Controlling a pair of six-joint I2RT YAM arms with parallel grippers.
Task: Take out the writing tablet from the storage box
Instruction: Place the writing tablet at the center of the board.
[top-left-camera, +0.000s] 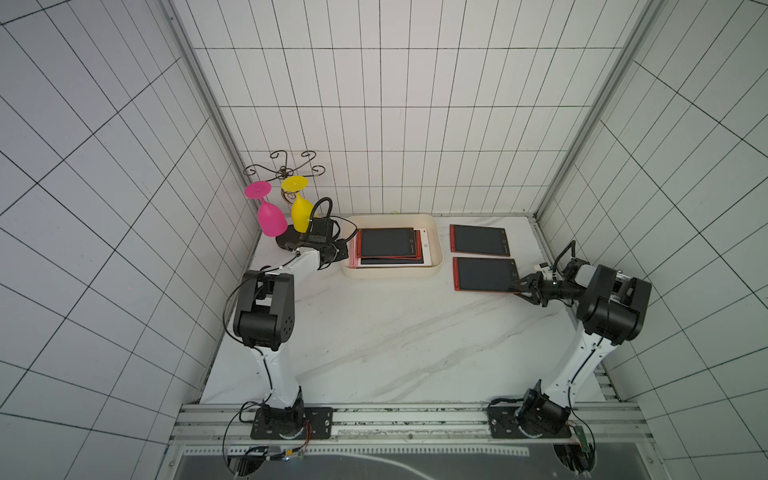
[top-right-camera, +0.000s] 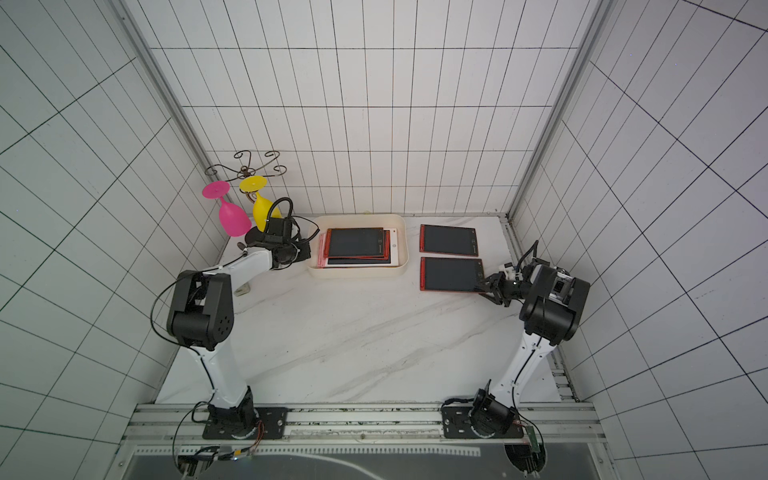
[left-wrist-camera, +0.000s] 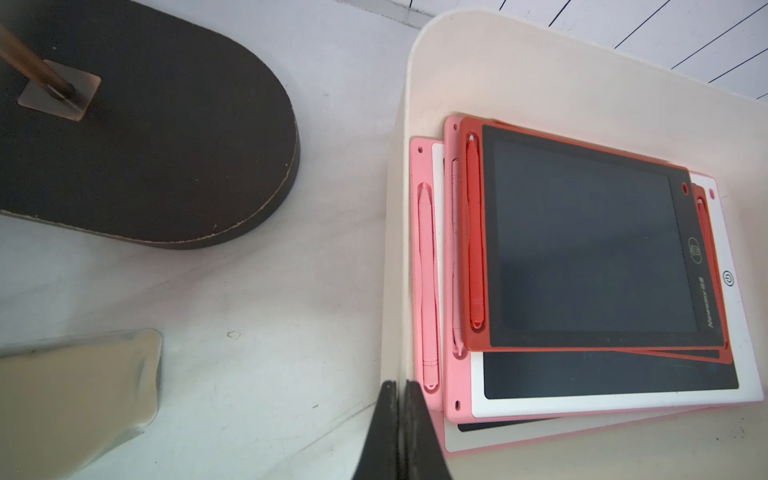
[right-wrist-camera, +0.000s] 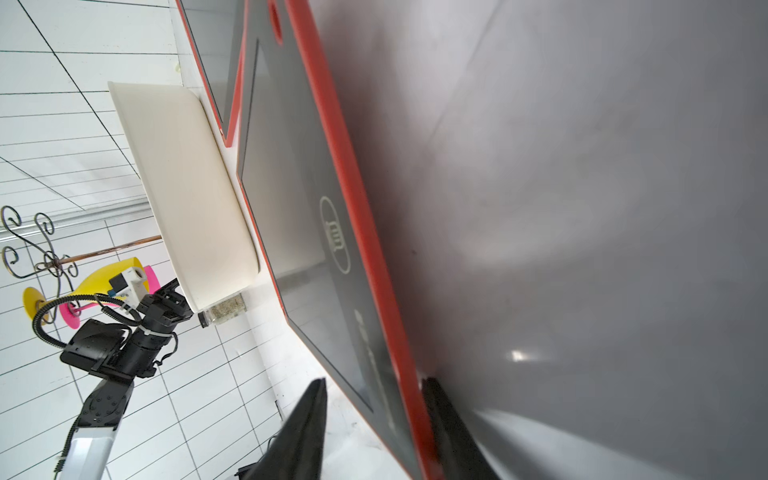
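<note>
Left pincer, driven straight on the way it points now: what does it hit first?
Probably the side wall of the shallow cream-white plastic storage box; the shut left pincer sits right at it, contact unclear. A pink-framed writing tablet lies just beyond.

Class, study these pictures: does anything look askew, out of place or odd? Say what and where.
The stack of tablets in the storage box is askew. Their edges fan out instead of lining up, with pink, white and red frames poking out at different sides. Nothing looks spilled or damaged.
</note>
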